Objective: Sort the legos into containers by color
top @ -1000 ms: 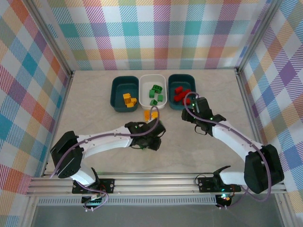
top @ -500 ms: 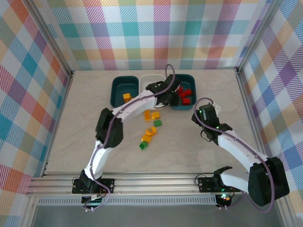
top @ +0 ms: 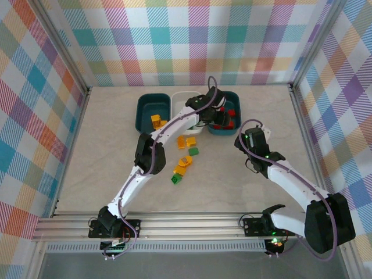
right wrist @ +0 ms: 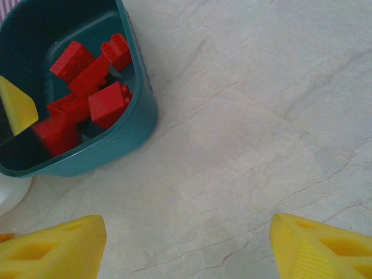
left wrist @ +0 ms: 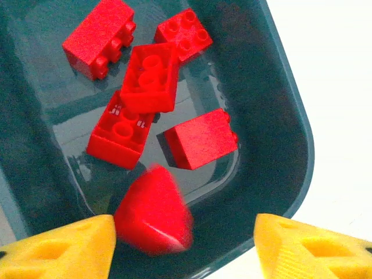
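The left arm reaches across the bench (top: 232,186) to the right teal tub (top: 237,110) at the far end, where the left gripper (left wrist: 185,232) hangs over the tub's inside with its yellow fingers (left wrist: 64,247) spread wide and clamped on nothing. A blurred red brick (left wrist: 152,209) shows between those fingers, close beside the left-hand one in the wrist view. Five more red bricks (left wrist: 151,78) lie sharp on the tub floor, one of them resting across another. The right gripper (right wrist: 189,250) hovers above bare bench just beside the same tub, its fingers also wide apart and empty. Its camera looks at the tub's rounded corner and the red pile inside. In the overhead view the three containers stand in a row, touching or nearly so: the left teal tub (top: 139,113) holds yellow-orange bricks (top: 156,121), and the white tub (top: 179,104) in the middle is partly covered by the left arm. Nearer the arms' bases, six loose bricks (top: 185,161), four yellow-orange and two green, lie scattered on the bench in front of the white tub.
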Tool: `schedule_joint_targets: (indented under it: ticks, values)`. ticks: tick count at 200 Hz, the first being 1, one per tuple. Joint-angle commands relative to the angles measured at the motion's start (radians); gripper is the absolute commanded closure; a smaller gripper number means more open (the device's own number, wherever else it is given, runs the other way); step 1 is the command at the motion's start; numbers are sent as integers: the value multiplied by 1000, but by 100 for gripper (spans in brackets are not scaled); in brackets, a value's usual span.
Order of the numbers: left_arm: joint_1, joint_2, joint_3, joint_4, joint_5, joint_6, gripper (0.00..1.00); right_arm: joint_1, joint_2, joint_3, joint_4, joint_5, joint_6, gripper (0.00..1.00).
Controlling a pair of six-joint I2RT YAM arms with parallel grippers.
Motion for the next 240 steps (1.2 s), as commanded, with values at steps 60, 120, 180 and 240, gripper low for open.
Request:
schedule_joint_targets:
  ticks: [60, 120, 180, 240]
  values:
    - [-18, -565, -686, 305, -61, 66, 15, -4, -2, -17, 69, -56, -28, 25]
    - [-72, -1024, -1547, 431, -198, 11, 16, -2, 61, -19, 114, -140, -20, 25]
    - [-185, -1188, -1836, 548, -289, 13, 14, -2, 88, -18, 132, -169, -27, 25]
    - [-211, -1086, -1825, 583, -291, 44, 23, -3, 80, -22, 132, -163, -38, 25]
